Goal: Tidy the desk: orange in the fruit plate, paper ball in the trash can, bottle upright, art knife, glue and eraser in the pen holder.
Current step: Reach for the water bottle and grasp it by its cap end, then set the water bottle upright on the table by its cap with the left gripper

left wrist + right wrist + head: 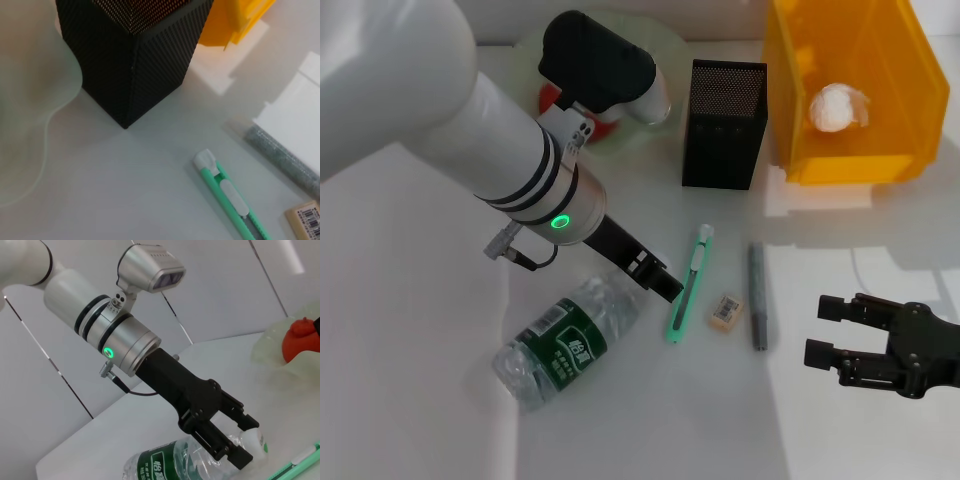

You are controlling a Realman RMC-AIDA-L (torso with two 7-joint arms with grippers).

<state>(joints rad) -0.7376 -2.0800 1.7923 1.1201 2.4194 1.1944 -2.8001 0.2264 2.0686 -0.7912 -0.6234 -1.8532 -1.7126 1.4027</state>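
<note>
Left gripper at the neck of the lying bottle.

We see the trash can (850, 95) holding the paper ball (837, 107). The bottle (565, 340) lies flat; the left gripper (235, 447) brackets its cap end, whether clamped we cannot tell. The right gripper (828, 330) hovers open, well apart. Knife (688, 285), glue (757, 295) and eraser (725, 309) lie before the pen holder (723, 123).

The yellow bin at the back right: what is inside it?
The yellow bin holds one white crumpled paper ball, lying toward its front left. Nothing else shows inside, but its front wall hides part of the floor.
</note>
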